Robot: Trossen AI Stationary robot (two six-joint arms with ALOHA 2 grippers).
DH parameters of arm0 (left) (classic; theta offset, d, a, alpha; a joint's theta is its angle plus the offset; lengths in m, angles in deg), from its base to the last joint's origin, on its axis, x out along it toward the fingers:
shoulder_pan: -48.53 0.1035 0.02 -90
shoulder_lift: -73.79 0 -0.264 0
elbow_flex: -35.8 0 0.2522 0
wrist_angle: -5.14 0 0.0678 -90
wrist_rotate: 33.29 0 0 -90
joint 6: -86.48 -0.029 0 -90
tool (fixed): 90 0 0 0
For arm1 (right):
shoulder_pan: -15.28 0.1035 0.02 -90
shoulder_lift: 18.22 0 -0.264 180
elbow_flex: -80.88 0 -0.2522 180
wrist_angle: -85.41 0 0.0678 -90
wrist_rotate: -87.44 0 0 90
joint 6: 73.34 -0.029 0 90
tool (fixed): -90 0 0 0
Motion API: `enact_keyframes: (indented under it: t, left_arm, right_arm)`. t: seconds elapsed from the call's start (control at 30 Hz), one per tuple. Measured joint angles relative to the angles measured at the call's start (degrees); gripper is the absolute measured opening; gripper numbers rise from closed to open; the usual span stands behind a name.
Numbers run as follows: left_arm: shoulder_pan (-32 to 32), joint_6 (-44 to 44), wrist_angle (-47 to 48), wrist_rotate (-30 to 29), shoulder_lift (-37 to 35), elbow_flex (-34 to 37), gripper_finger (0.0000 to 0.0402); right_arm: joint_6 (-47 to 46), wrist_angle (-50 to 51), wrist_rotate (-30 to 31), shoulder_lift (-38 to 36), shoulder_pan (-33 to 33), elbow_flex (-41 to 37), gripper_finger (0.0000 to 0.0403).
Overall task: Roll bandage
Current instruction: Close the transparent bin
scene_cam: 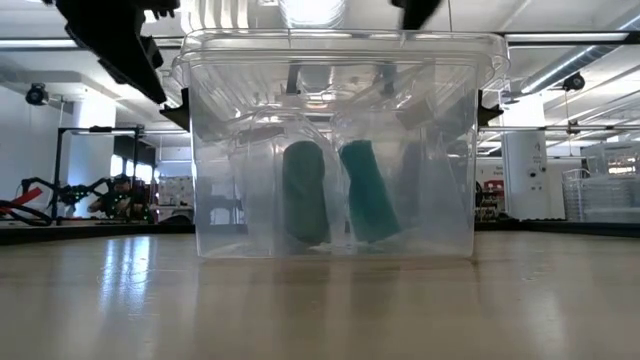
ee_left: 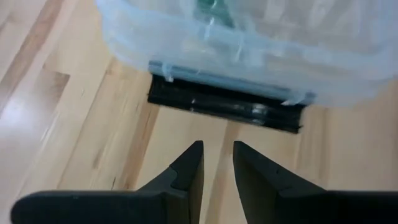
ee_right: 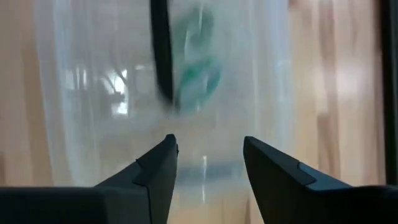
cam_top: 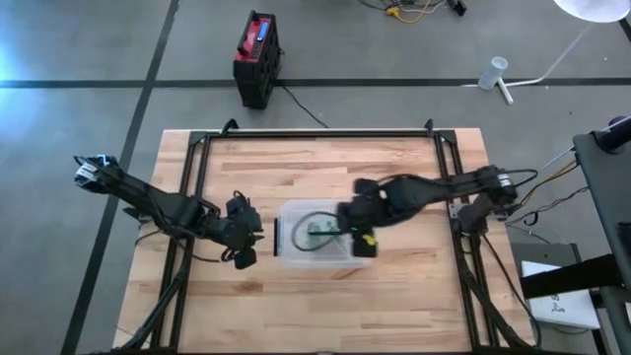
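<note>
Left claw (cam_top: 244,245) hangs well above the pale wood table (cam_top: 394,296), its fingers (ee_left: 189,171) nearly closed on nothing, just beside the black latch (ee_left: 225,106) of the clear plastic bin (cam_top: 296,258). Right of it, inside the bin, lies the green bandage (cam_top: 318,233), two rolls standing side by side in the low view. Right claw (cam_top: 353,229) hovers over the bin with fingers (ee_right: 158,165) spread apart and empty. Beyond the table, grey floor (cam_top: 79,49) carries a red-and-black box (cam_top: 257,57).

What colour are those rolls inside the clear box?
Green: both bandage rolls in the clear box, best seen in the low view.
</note>
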Motion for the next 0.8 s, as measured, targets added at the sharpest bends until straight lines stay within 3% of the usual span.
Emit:
enact_keyframes:
  t: [0.2, 0.37, 0.57, 0.8]
  left_arm:
    - [0.2, -2.5, -8.2, -1.5, 0.0, 5.1, 0.0077]
    - [0.3, -5.2, -15.6, -1.5, 0.1, 8.9, 0.0076]
    - [0.3, -4.8, -16.5, -1.5, 0.1, 9.5, 0.0076]
    - [0.3, -4.7, -17.0, -1.2, 0.0, 9.5, 0.0076]
  right_arm:
    - [-6.1, 1.1, -2.7, -8.6, 2.2, -16.3, 0.0164]
    - [-7.6, -4.0, -3.1, -11.0, 1.4, -26.6, 0.0154]
    - [-3.6, -12.9, -3.5, -10.8, 1.3, -26.8, 0.0166]
    - [-2.8, -12.4, -3.4, -10.8, 1.1, -24.3, 0.0176]
